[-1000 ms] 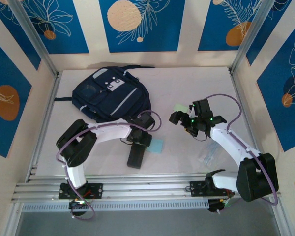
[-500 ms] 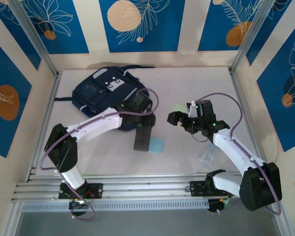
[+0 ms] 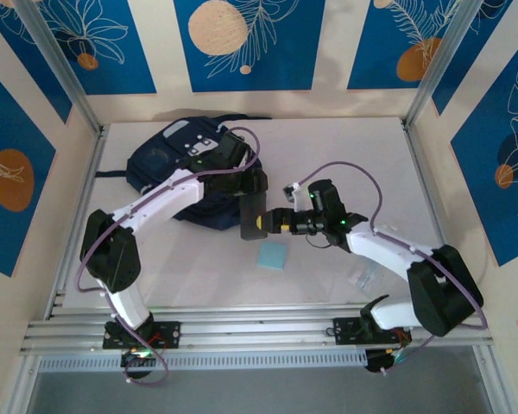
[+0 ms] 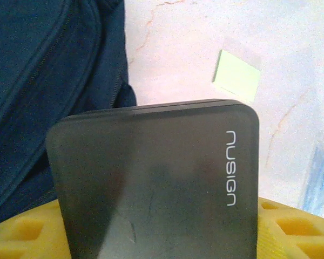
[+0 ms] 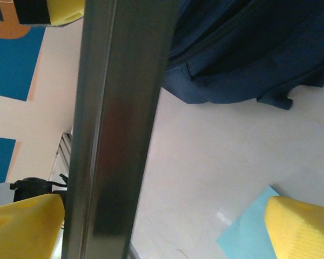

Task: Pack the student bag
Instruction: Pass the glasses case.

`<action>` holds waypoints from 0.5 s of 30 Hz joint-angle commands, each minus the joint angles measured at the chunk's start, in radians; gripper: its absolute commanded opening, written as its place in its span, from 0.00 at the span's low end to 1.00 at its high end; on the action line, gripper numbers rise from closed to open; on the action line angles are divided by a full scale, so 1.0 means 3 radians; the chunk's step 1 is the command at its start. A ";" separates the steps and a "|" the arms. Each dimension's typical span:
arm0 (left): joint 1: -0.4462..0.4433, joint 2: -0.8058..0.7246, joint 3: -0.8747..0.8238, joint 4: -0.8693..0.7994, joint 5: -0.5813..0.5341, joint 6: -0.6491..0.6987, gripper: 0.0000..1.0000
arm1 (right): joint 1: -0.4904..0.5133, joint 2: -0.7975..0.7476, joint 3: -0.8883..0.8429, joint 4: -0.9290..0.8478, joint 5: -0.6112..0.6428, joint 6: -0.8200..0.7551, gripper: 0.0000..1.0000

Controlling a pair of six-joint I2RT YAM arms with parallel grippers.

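The student bag (image 3: 190,172) is a dark navy backpack lying at the back left of the table, also seen in the left wrist view (image 4: 48,81) and the right wrist view (image 5: 248,48). My left gripper (image 3: 252,200) is shut on a flat dark grey case (image 3: 252,216) marked "nusign" (image 4: 151,178), holding it just right of the bag's lower corner. My right gripper (image 3: 274,221) faces the case from the right, open. The case's edge (image 5: 113,135) stands between its yellow fingers (image 5: 299,226), close to the left one and well clear of the right one.
A light blue paper pad (image 3: 272,256) lies on the table below the case, also in the right wrist view (image 5: 248,232). A pale green sticky note (image 4: 236,75) lies further right. A clear plastic item (image 3: 365,274) rests near the right arm. Frame posts and walls ring the table.
My left arm has carried the dark case from the table's front up to the bag's edge. My right gripper has swung left until its jaws straddle the case.
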 commanded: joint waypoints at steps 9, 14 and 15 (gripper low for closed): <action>0.0015 -0.0191 -0.0186 0.0241 0.0024 -0.0072 0.68 | 0.0036 0.0357 0.0305 0.0454 -0.0439 0.0227 0.07; 0.0170 -0.0158 -0.0064 0.0207 0.0023 0.0175 0.78 | -0.0025 0.0276 0.0217 0.0468 -0.0491 0.0274 0.00; 0.0204 -0.0145 -0.0007 0.0121 -0.0048 0.0299 0.80 | -0.0058 0.0248 0.0196 0.0425 -0.0485 0.0263 0.00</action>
